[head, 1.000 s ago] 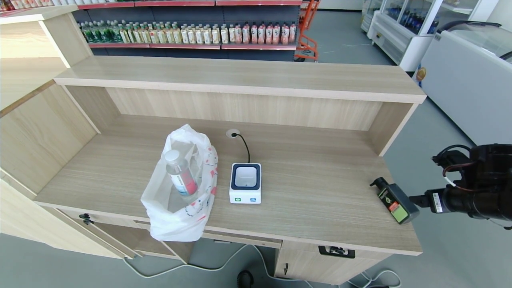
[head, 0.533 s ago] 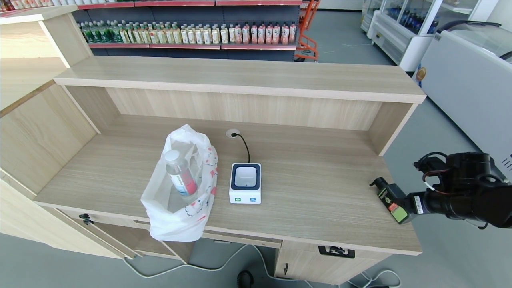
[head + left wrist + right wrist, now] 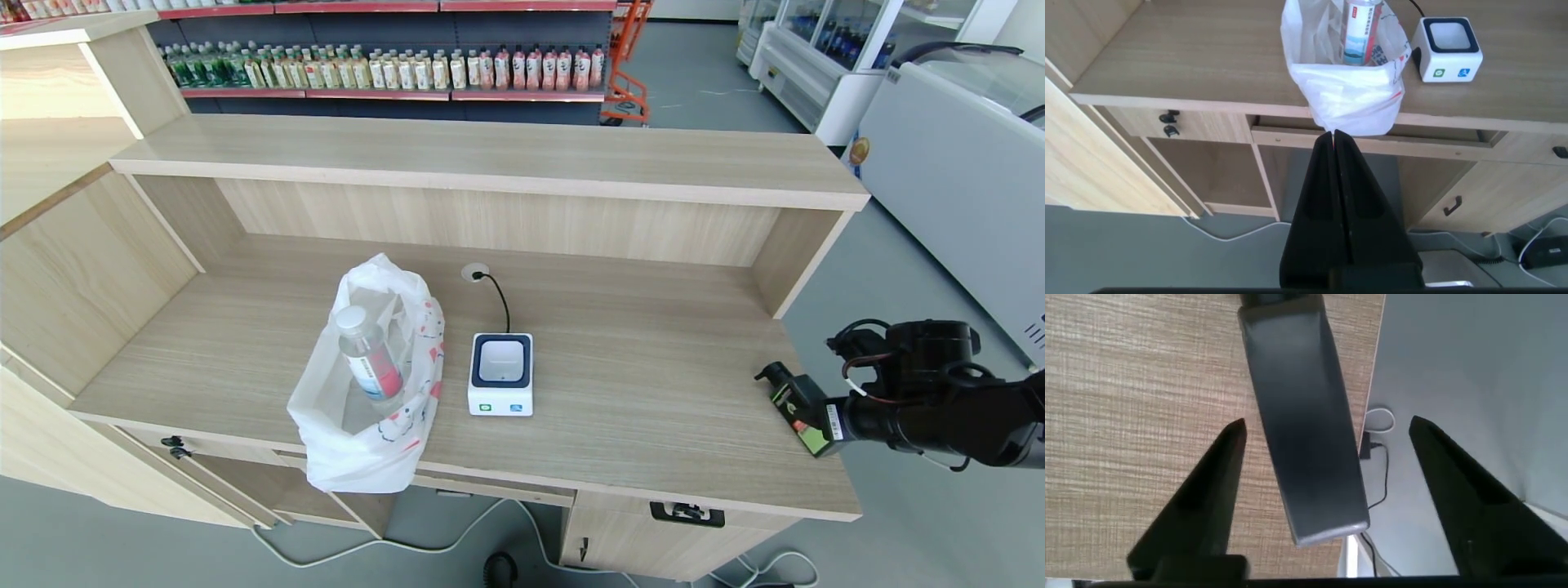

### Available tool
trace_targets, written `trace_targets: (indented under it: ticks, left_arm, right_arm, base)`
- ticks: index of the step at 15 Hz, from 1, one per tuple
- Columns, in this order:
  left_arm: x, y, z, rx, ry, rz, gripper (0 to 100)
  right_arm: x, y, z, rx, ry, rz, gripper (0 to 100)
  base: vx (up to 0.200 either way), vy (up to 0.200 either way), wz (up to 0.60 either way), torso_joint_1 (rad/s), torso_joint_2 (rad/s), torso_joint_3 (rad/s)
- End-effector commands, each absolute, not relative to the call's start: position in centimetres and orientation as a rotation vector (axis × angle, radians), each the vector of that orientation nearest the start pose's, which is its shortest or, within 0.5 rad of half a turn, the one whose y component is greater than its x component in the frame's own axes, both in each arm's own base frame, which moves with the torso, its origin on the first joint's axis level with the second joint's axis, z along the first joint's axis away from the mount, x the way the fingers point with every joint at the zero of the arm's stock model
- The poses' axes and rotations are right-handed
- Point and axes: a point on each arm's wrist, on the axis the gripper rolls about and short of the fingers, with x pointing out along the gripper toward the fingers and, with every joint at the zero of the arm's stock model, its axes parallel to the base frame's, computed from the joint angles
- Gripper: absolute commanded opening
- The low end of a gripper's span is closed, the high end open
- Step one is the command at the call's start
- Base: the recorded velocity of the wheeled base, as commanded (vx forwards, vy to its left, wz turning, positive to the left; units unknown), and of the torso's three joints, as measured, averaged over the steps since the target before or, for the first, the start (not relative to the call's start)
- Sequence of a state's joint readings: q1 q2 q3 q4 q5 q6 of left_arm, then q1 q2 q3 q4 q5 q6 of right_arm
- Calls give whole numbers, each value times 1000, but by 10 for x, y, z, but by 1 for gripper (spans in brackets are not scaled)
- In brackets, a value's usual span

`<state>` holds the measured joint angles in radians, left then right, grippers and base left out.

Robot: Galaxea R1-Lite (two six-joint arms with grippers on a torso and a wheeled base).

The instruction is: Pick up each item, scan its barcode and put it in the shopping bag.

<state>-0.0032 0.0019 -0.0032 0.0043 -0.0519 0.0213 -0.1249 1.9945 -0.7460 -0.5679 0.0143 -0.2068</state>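
Closing off-centre is the main risk: the right gripper (image 3: pixel 1327 429) has its fingers spread wide on either side of the dark bottle (image 3: pixel 790 398). That bottle lies flat at the lower-right corner of the counter (image 3: pixel 653 384), right by the edge, so a finger nudge or slanted pinch could roll it onto the floor. The left gripper (image 3: pixel 1333 140), fingers pressed together on nothing, hangs high in front of the counter. Counts: 2 grippers, 1 dark bottle, 1 shopping bag (image 3: pixel 359 441) centre-left with 1 clear bottle (image 3: pixel 369 357) standing inside, 1 scanner (image 3: pixel 501 373) just right of it.
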Motion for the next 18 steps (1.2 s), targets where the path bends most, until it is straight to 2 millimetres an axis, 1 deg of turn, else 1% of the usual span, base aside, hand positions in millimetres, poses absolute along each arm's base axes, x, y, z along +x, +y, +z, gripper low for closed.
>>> trace_targets:
  ticks: [1, 4, 9, 12, 18]
  left_arm:
    - [-23, -1, 76, 21, 2, -55, 0]
    - [-23, -1, 76, 21, 2, -55, 0]
    - [-23, -1, 76, 21, 2, -55, 0]
    - [-23, -1, 76, 21, 2, -55, 0]
    - [-23, -1, 76, 21, 2, -55, 0]
  right_arm:
    - [330, -40, 62, -151, 695, -32, 0]
    - [333, -38, 60, -149, 682, -13, 0]
    - [333, -37, 57, -147, 691, -11, 0]
    - [334, -38, 56, -118, 693, -21, 0]
    - [337, -38, 43, -86, 706, -29, 0]
  base:
    - [0, 0, 0, 0, 0, 0]
    - [0, 0, 0, 0, 0, 0]
    - [0, 0, 0, 0, 0, 0]
    - [0, 0, 0, 0, 0, 0]
    - [0, 0, 0, 0, 0, 0]
